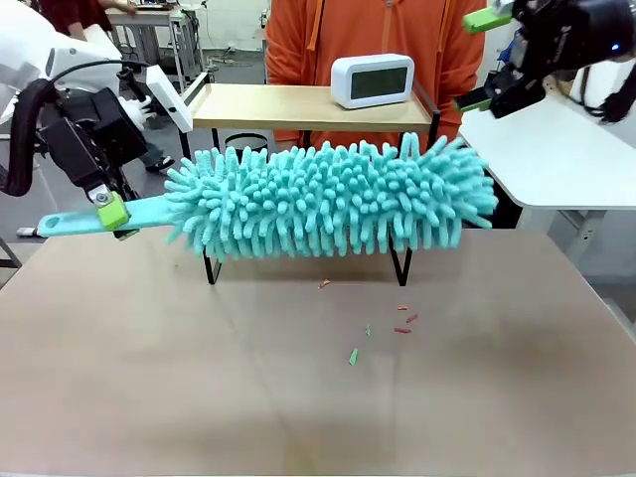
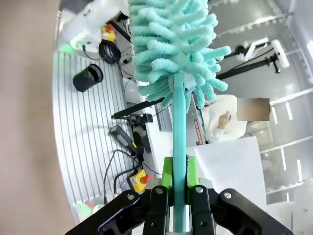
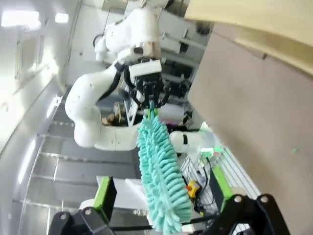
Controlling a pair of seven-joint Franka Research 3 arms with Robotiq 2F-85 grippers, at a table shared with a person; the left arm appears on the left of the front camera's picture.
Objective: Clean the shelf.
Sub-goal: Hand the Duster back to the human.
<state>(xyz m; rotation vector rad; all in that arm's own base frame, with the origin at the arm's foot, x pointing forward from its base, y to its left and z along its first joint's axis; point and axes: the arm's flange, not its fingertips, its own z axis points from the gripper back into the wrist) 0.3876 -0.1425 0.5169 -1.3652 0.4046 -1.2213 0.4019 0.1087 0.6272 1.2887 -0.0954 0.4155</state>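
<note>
The shelf (image 1: 298, 105) stands at the table's far middle, its top wooden board and black legs showing; the lower board is hidden behind a fluffy teal duster (image 1: 328, 199). My left gripper (image 1: 111, 213) is shut on the duster's flat teal handle and holds it level in front of the shelf. In the left wrist view the handle (image 2: 179, 147) runs up from between the green pads (image 2: 167, 179) to the duster head (image 2: 171, 44). My right gripper (image 1: 485, 60) hangs open and empty, high at the shelf's right end. From its wrist view the duster (image 3: 159, 171) and the shelf board (image 3: 254, 19) show beyond its fingers (image 3: 104, 196).
A white digital clock (image 1: 373, 79) sits on the top board. A person in an orange hoodie (image 1: 368, 30) stands right behind the shelf. Small red and green scraps (image 1: 401, 320) lie on the brown table (image 1: 298, 397) in front. A white side table (image 1: 566, 149) stands at the right.
</note>
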